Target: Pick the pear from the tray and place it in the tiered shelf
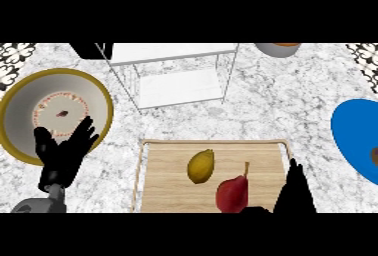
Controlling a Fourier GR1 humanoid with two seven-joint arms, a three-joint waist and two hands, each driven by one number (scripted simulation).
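A red pear (233, 194) with a thin stem lies on the wooden tray (166, 192) near its front right. Beside it, toward the tray's middle, sits a yellow-olive fruit (201, 166). My right hand (294, 192) stands just right of the pear at the tray's right edge, fingers straight and pointing up, not touching the pear. My left hand (65, 152) rests open at the left, over the rim of a large plate. The white tiered shelf (173, 67) stands at the back, behind the tray.
A gold-rimmed plate (44, 90) with a printed pattern sits at the left. A blue plate (353, 135) lies at the right edge. A grey bowl (279, 49) shows at the back right, and a dark object (90, 50) behind the shelf.
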